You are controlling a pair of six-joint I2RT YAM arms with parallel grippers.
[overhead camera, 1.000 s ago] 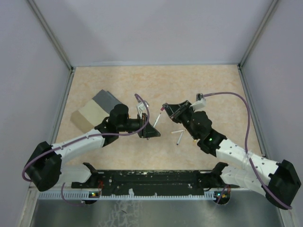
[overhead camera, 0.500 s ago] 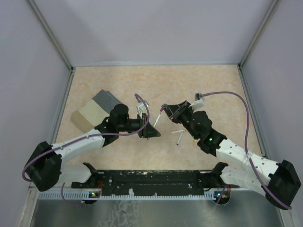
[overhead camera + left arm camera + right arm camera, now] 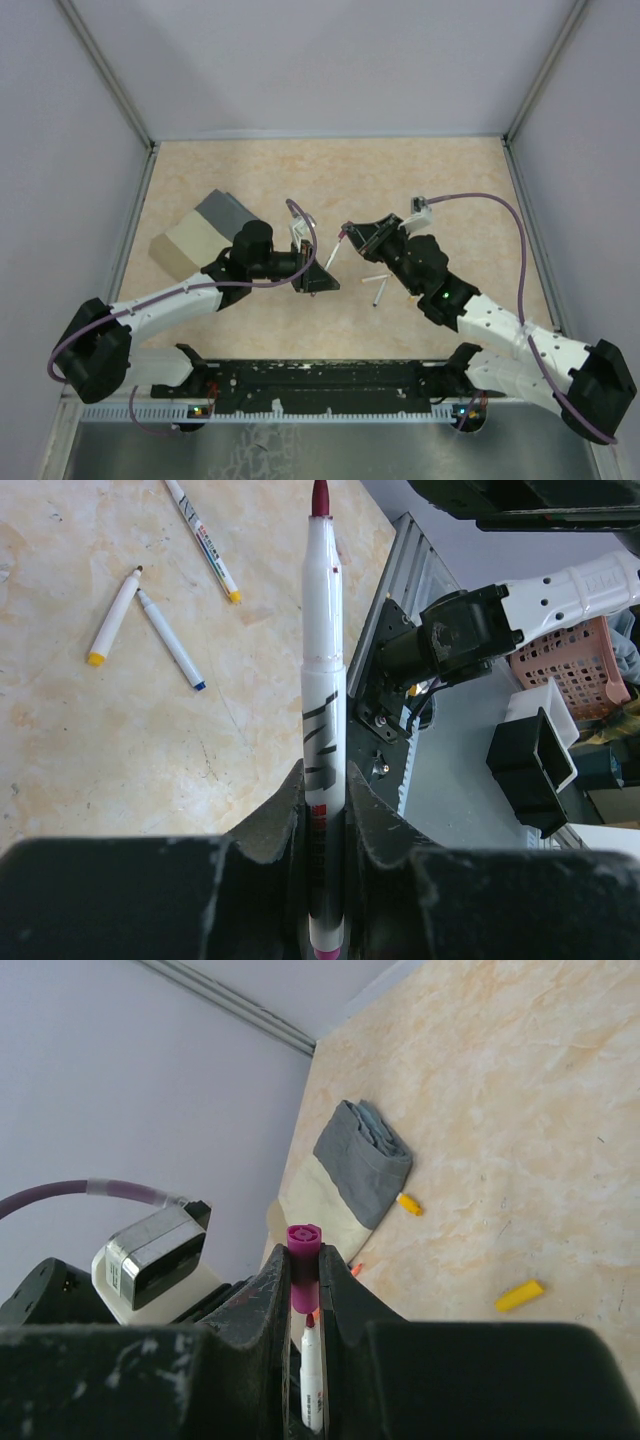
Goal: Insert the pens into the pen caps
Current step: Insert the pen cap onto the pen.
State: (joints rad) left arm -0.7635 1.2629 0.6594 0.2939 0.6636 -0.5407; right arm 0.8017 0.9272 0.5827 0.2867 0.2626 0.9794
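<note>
While hovering over mid-desk [image 3: 420, 180], grips a pen [image 3: 323, 680] in the left end effector [image 3: 323, 792], clamped on the barrel, dark red tip pointing out. Pinches a magenta cap [image 3: 302, 1248] in the right end effector [image 3: 305, 1285], closed tight on it, just beside the pen's tip. Shows three loose pens [image 3: 170, 640] lying towards the desk's near edge, plus two yellow caps [image 3: 520, 1295] near a folded cloth by the left edge.

Folded cloth left, loose pens [image 3: 378, 293] centre, far table [image 3: 400, 170] open
</note>
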